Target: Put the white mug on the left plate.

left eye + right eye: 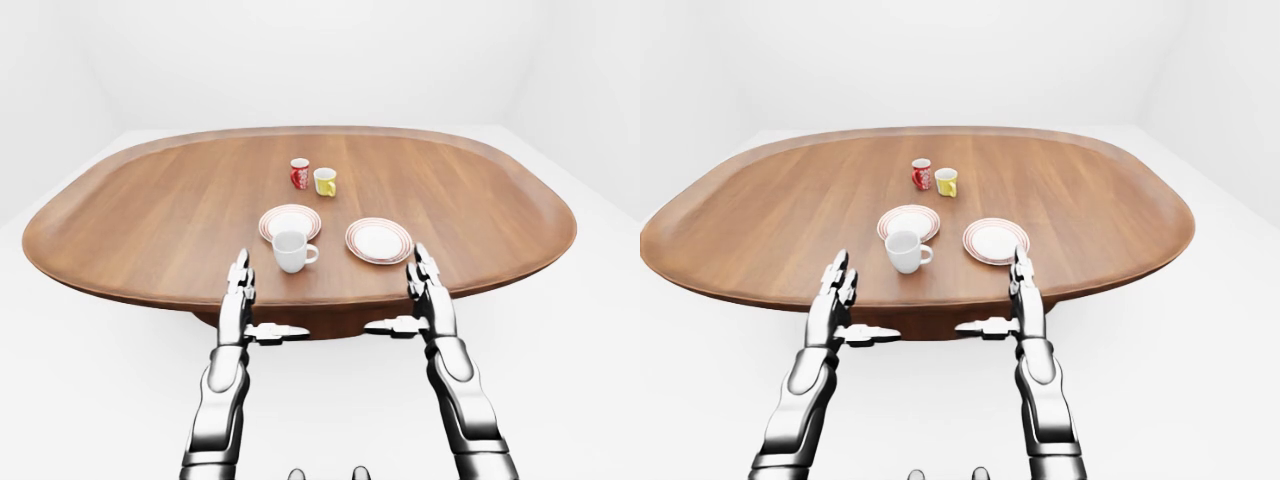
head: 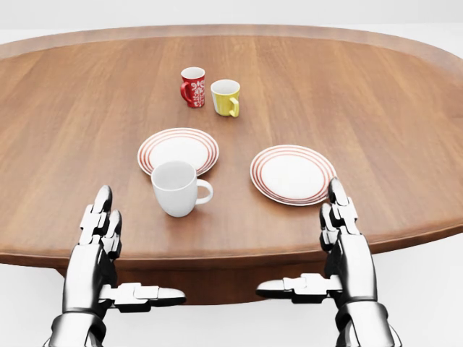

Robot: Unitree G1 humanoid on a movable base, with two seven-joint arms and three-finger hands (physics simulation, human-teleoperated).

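The white mug (image 2: 174,188) stands upright on the wooden table (image 2: 376,108), handle to the right, just below the left plate (image 2: 179,150), a white plate with red rings. A matching right plate (image 2: 293,174) lies to the right of it. My left hand (image 2: 116,260) hovers at the table's near edge, lower left of the mug, fingers spread open and empty. At the lower right, below the right plate, my right hand (image 2: 325,249) mirrors it with flat open fingers. Neither hand touches the mug.
A red patterned mug (image 2: 192,87) and a yellow mug (image 2: 226,97) stand side by side above the left plate. The oval table's raised rim (image 1: 300,300) runs short of my fingertips. White floor and walls surround the table.
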